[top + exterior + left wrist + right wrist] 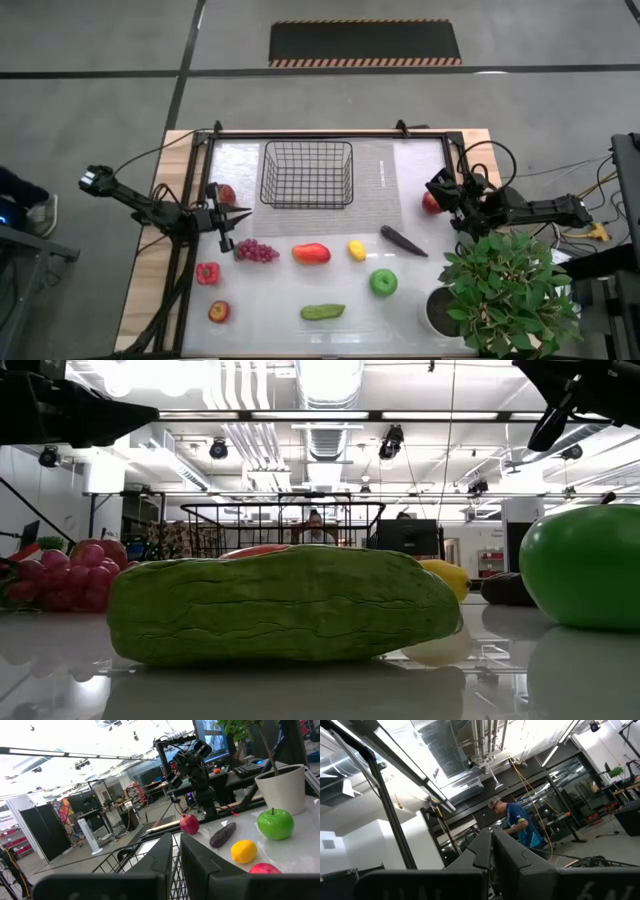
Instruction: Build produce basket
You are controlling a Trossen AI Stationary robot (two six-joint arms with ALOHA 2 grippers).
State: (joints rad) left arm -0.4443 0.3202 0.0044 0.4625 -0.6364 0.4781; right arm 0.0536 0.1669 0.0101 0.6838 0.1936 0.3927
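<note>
Our left hand [238, 212] reaches in from the desk's [420, 300] left edge, fingers nearly together and holding nothing, beside a red apple [227, 194] and just above the purple grapes [257, 251]. Our right hand [440, 188] hangs at the right edge, tilted upward, fingers narrow, next to another red apple [431, 203]. We see the basket [306, 174] empty at the back, produce scattered in front.
</note>
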